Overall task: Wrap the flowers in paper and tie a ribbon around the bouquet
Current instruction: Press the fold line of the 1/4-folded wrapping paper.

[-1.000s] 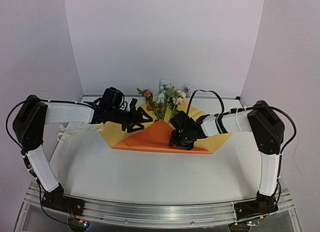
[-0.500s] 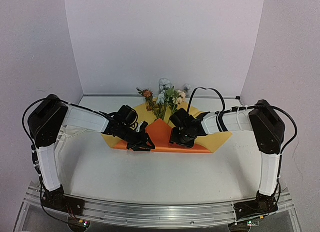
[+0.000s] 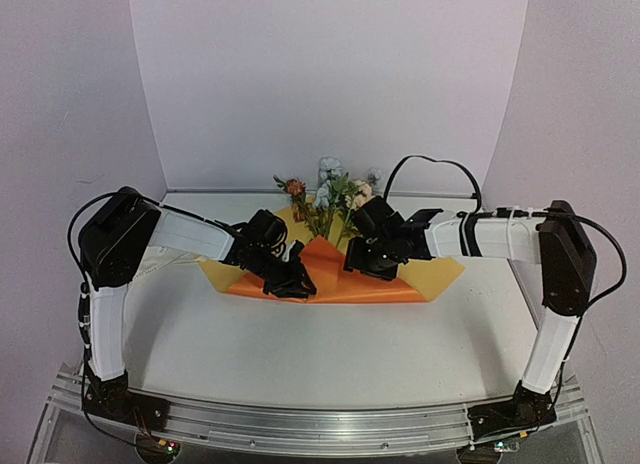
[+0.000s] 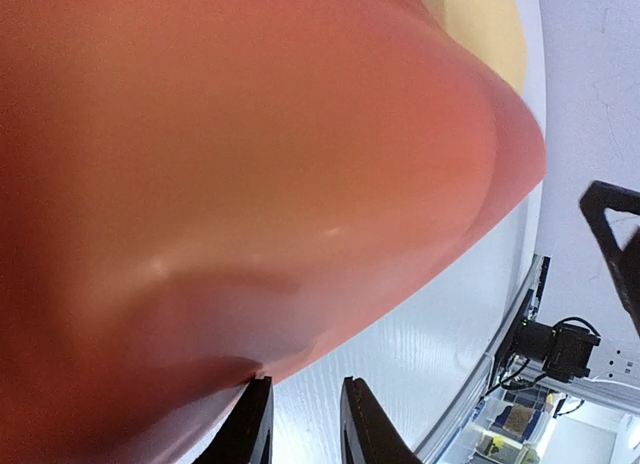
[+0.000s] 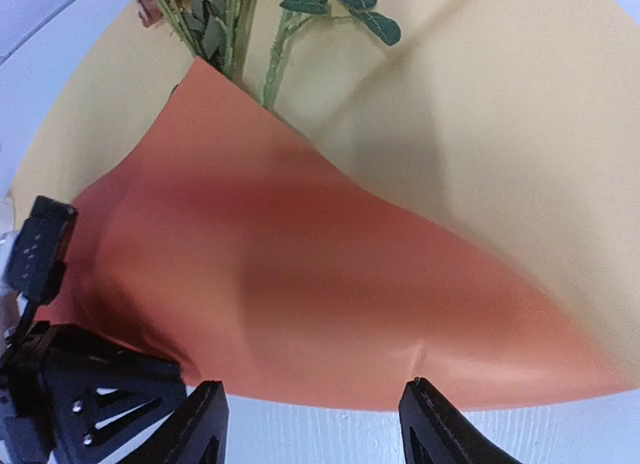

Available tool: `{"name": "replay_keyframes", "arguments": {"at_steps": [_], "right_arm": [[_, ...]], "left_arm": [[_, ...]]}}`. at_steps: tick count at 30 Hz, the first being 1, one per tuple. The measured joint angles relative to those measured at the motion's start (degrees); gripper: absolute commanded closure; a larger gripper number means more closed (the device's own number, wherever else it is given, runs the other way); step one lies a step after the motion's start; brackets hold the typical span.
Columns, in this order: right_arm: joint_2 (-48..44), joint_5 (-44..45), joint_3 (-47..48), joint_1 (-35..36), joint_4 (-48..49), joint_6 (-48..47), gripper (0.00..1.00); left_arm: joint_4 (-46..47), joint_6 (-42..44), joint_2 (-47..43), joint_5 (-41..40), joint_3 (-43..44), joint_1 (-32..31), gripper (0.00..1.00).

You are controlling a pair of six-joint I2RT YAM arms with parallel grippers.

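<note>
The right pincer hangs released over the folded paper; whether the narrow-set left pincer grasps it cannot be told.

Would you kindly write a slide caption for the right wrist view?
Right hand open over the edge of the folded orange paper, flowers tucked beneath the fold.

Top external view, contents:
- Table: white, walled by pale lilac panels.
- The paper: at far centre, orange flap folded up over the yellow-tan face.
- The flowers: on the paper's far part, blossoms toward the back panel.
- Left gripper: low on the flap's left edge.
- Right gripper: at the flap's right slope.
</note>
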Motion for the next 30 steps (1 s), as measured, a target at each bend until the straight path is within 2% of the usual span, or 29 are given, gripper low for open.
{"name": "replay_keyframes", "arguments": {"at_steps": [5,11,18,30], "right_arm": [[-2.1,-0.5,-0.2,3.6,-0.3,-0.9,0.39],[1.6,-2.6,-0.1,7.3,-0.5,-0.7,0.42],[7.3,-3.4,0.4,4.8,-0.5,1.7,0.55],[3.6,-6.7,-11.9,-1.5,8.0,12.8,0.71]], "left_arm": [[0.0,-0.1,1.6,-0.2,0.6,0.6,0.75],[0.0,0.0,2.5,-0.1,1.4,1.0,0.75],[0.1,0.0,2.9,-0.1,1.6,1.1,0.75],[0.7,0.4,2.9,0.1,1.6,2.2,0.72]]}}
